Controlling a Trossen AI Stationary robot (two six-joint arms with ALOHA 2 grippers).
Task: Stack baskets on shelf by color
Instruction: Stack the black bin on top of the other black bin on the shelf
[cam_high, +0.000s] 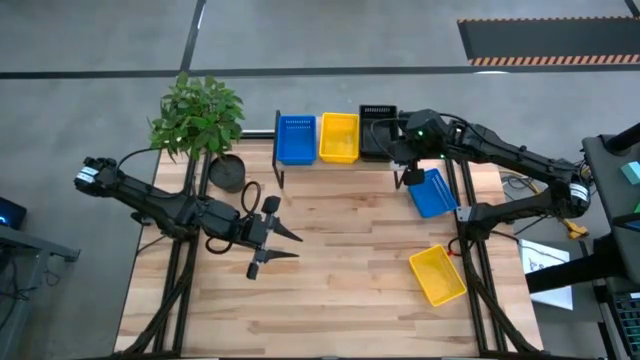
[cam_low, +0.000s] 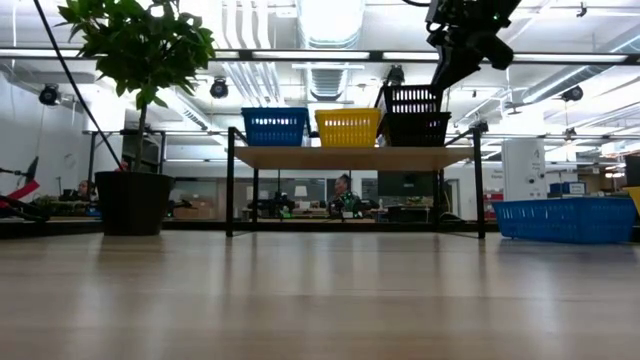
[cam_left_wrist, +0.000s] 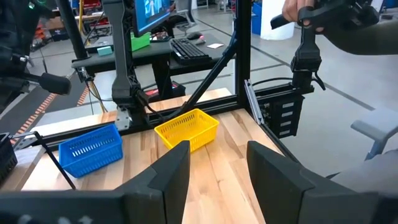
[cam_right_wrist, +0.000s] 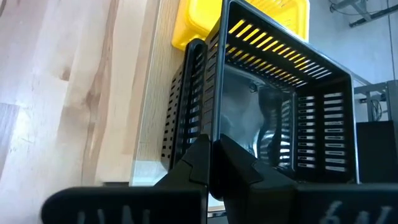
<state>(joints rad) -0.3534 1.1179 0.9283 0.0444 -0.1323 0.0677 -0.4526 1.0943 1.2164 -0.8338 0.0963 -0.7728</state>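
On the shelf (cam_low: 340, 158) at the table's far edge stand a blue basket (cam_high: 295, 138), a yellow basket (cam_high: 339, 137) and a black basket (cam_low: 418, 128). My right gripper (cam_right_wrist: 211, 158) is over the shelf's right end, shut on a second black basket (cam_low: 410, 98), which is tilted just above the first. Another blue basket (cam_high: 432, 192) and another yellow basket (cam_high: 438, 274) lie on the table at the right. My left gripper (cam_high: 275, 245) hovers open over the table's left middle, holding nothing. My right gripper pinches the upper black basket by the rim of its wall (cam_right_wrist: 214, 134) between its two fingers. The fingers slant down at it from above. The basket is tilted over the black basket on the shelf; whether the two touch, I cannot tell.
A potted plant (cam_high: 228, 172) stands left of the shelf. Black frame posts run along the table's left and right edges. Bare wood lies between the shelf and the near edge.
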